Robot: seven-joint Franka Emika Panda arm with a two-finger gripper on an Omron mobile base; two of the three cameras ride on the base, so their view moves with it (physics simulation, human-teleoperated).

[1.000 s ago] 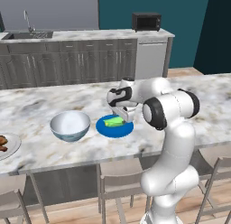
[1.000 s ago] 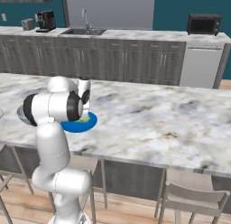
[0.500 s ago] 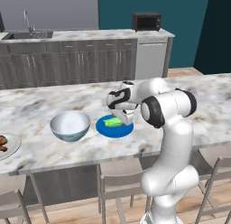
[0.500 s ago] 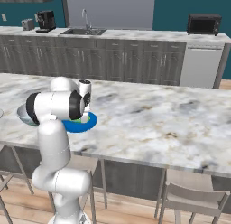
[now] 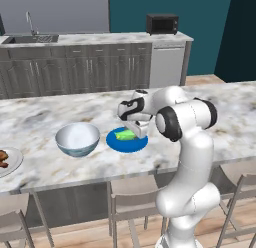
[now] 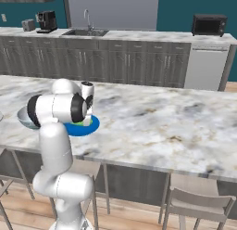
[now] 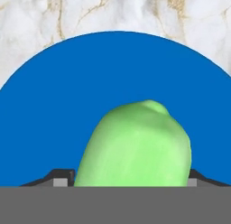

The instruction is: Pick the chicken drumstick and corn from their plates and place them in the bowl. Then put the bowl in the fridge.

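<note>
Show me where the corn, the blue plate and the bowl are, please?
corn (image 7: 137,144): hand view, middle of the green husk.
blue plate (image 5: 116,142): left base view, bare left rim.
bowl (image 5: 77,139): left base view, whitish inside.

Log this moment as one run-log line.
phase: grasping corn | end effector: straddling corn on blue plate, closing | bowl: empty | drumstick: on other plate

A home kitchen. A marble bench (image 5: 60,117) runs across the room with stools (image 6: 196,203) tucked under it. Behind stands a run of dark grey cabinets (image 6: 115,62) with a sink and tap (image 6: 86,20), a coffee machine (image 6: 46,21), a microwave (image 6: 209,25) and a dishwasher (image 6: 206,69) against teal walls.
</note>
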